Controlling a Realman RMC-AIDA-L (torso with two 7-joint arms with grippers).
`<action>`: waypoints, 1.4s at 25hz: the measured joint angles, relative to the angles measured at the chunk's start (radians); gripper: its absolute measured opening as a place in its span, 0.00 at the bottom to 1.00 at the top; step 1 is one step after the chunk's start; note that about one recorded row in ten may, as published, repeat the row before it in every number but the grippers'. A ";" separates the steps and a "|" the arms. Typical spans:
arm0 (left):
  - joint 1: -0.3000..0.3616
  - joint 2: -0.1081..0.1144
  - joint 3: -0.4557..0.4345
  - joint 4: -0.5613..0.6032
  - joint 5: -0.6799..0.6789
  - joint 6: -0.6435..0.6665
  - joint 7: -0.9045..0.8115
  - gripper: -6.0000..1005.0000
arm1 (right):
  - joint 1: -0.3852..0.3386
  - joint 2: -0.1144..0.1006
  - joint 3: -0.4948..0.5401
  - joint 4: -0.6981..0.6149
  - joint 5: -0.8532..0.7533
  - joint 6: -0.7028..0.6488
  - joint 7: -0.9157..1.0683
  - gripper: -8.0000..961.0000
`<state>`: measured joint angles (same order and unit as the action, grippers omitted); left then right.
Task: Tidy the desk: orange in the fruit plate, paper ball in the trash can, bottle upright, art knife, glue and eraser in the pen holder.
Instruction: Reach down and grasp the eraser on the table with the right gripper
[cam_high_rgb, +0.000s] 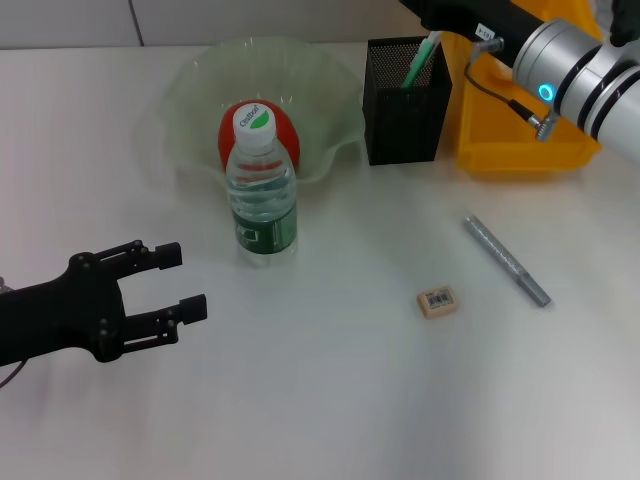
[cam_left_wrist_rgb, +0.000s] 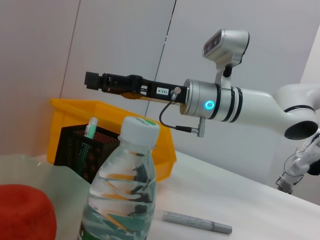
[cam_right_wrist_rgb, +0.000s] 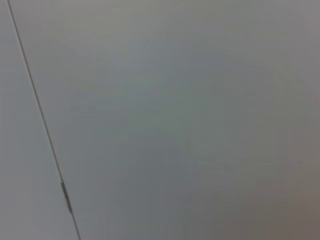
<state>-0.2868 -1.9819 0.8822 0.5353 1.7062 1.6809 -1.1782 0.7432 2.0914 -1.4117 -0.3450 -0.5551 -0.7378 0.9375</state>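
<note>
Two items still lie loose on the desk: the silver art knife (cam_high_rgb: 506, 260) and the small eraser (cam_high_rgb: 438, 301), both in front of the black mesh pen holder (cam_high_rgb: 405, 102); the knife looks slim, stiff and likely slick, best pinched mid-barrel; the eraser looks light and grippy, best taken across its short sides. The right gripper (cam_high_rgb: 450, 17) reaches level above the pen holder, a green stick (cam_high_rgb: 421, 60) below it; it grips nothing. The left gripper (cam_high_rgb: 172, 283) hovers wide open, near the upright water bottle (cam_high_rgb: 260, 190).
</note>
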 joint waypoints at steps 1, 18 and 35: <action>0.000 0.000 0.000 0.000 0.000 0.000 0.000 0.78 | -0.001 -0.002 -0.001 -0.003 -0.005 -0.010 0.013 0.54; 0.013 0.020 -0.022 0.005 0.006 0.051 -0.014 0.78 | -0.051 -0.044 0.220 -0.891 -1.701 -0.820 1.218 0.54; 0.016 0.019 -0.014 0.000 0.007 0.067 -0.022 0.78 | 0.067 -0.003 -0.089 -0.823 -2.011 -0.925 1.307 0.66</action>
<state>-0.2709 -1.9629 0.8679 0.5354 1.7134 1.7483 -1.2003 0.8099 2.0888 -1.5005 -1.1682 -2.5665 -1.6627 2.2440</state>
